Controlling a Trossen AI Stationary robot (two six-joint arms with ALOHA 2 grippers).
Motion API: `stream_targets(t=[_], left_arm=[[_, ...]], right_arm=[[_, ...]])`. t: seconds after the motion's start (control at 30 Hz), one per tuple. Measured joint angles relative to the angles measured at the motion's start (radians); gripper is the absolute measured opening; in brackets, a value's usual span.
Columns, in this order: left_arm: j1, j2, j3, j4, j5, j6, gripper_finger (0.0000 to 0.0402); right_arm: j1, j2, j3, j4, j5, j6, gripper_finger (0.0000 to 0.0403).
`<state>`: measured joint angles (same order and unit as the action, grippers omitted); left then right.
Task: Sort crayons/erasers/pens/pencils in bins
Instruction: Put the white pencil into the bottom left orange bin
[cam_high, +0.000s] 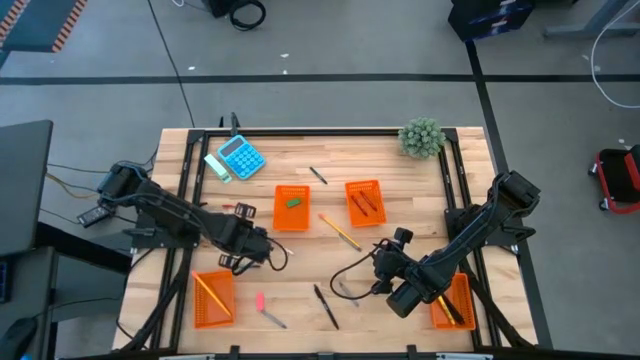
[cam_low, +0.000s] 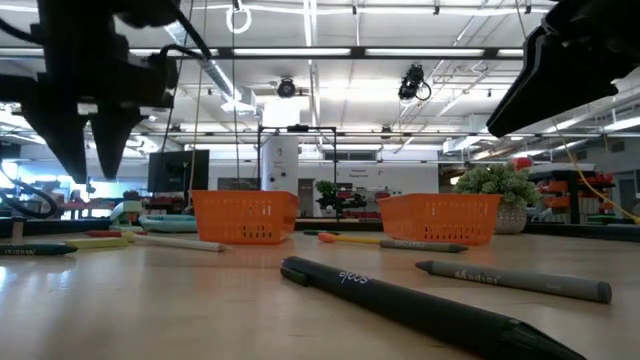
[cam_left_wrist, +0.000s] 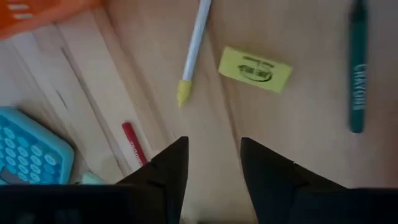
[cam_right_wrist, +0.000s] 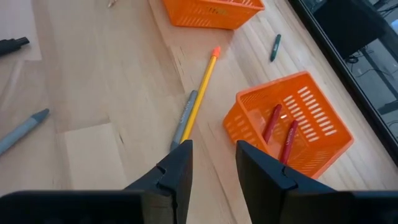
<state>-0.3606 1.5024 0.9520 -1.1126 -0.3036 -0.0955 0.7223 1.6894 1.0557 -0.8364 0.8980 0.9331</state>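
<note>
Four orange bins stand on the table: one holds a green eraser, one holds red crayons, one holds a yellow pencil, and one lies partly under my right arm. My left gripper hangs open above bare wood, pointing down. A yellow eraser, a white pen, a green crayon and a red crayon lie beyond it. My right gripper is open above a yellow pencil and a grey crayon.
A blue calculator and a small green plant sit at the far side. A pink eraser, a black pen and a grey crayon lie near the front edge. Black frame rails run along the table's sides.
</note>
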Motion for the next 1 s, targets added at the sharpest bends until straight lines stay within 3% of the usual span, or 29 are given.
stream_targets(t=[0.17, 0.53, 1.0], left_arm=[[0.068, -0.006, -0.053, 0.082, -0.004, 0.014, 0.0148], [0.219, -0.004, -0.060, 0.220, 0.103, 0.168, 0.0117], [0.211, 0.038, -0.060, 0.220, 0.124, 0.187, 0.0123]], right_arm=[[0.000, 0.000, 0.000, 0.002, 0.036, 0.005, 0.0129], [0.000, 0.000, 0.000, 0.006, 0.021, 0.012, 0.0129], [0.000, 0.000, 0.000, 0.008, 0.037, 0.050, 0.0129]])
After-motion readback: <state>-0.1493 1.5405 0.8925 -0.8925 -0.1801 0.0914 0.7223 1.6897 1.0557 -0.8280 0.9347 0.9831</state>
